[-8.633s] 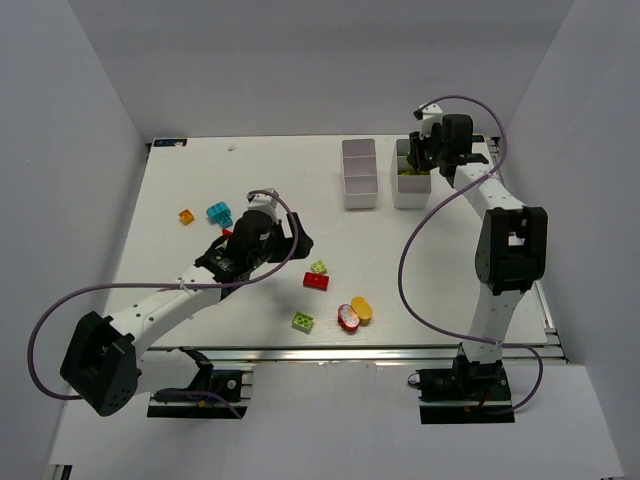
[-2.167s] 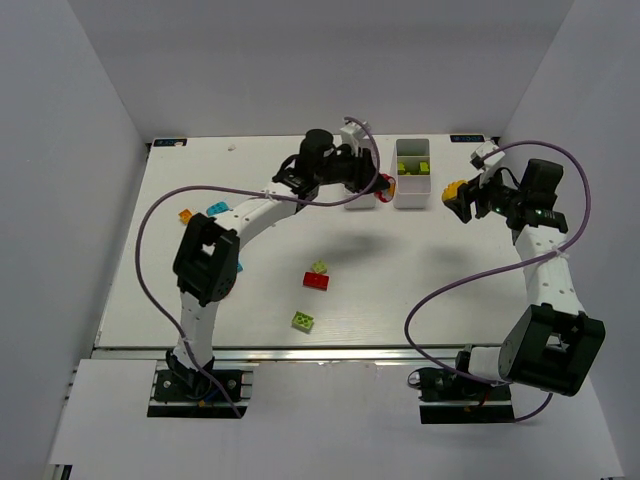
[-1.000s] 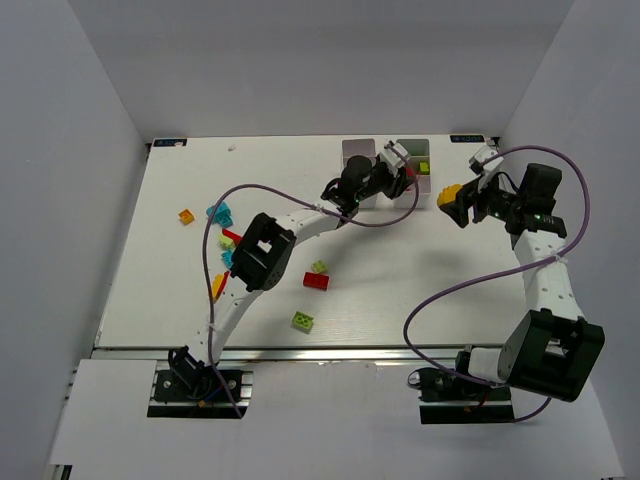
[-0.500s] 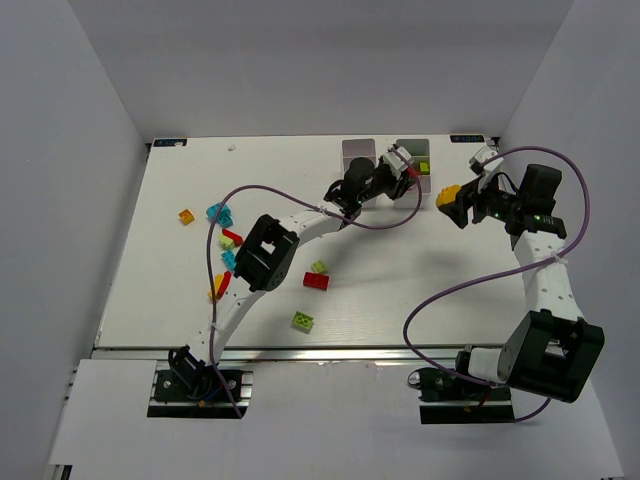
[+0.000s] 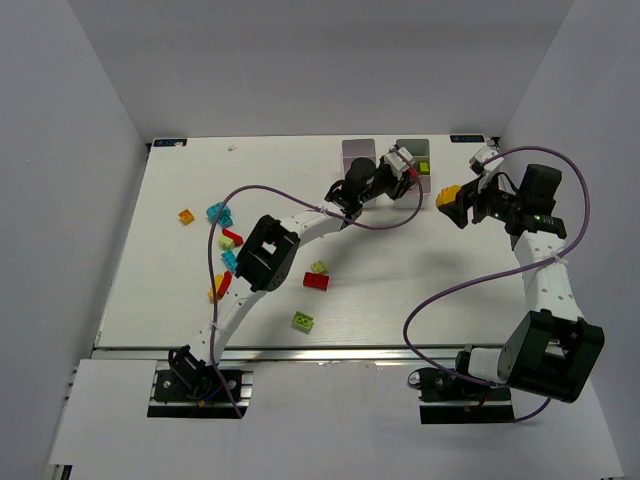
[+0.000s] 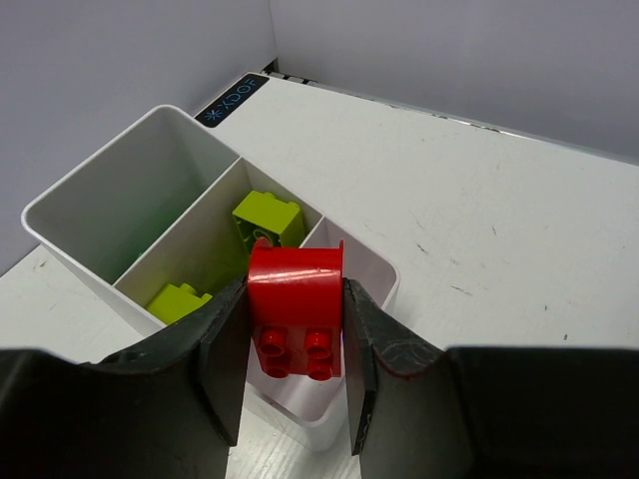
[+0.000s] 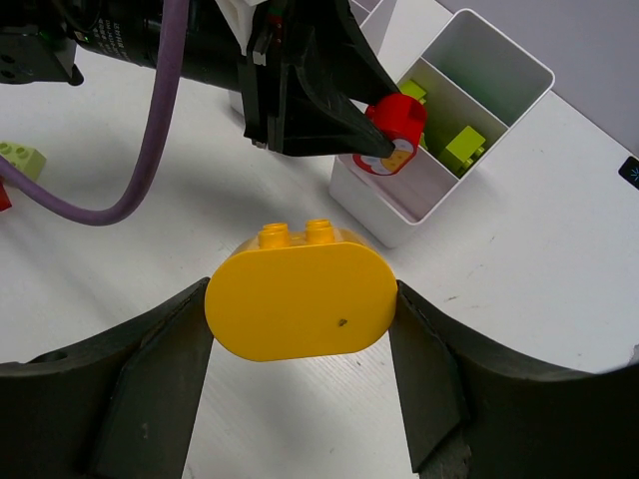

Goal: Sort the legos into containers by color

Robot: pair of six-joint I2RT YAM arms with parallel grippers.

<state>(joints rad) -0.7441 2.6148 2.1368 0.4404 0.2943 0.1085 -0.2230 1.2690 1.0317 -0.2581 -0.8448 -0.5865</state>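
Observation:
My left gripper is shut on a red lego, studs toward the camera. It hangs over the near end compartment of a white container. The middle compartment holds two lime legos; the far one looks empty. From above, the left gripper is at the right container. My right gripper is shut on a rounded yellow lego, in the air right of that container. The left container is partly hidden by the left arm.
Loose legos lie on the white table: a red one and two lime ones in the middle. Orange, cyan, red and yellow ones lie at the left. Purple cables loop over both arms.
The left gripper has moved far to the right with the red lego, toward the right container. The right arm has picked up the yellow lego.

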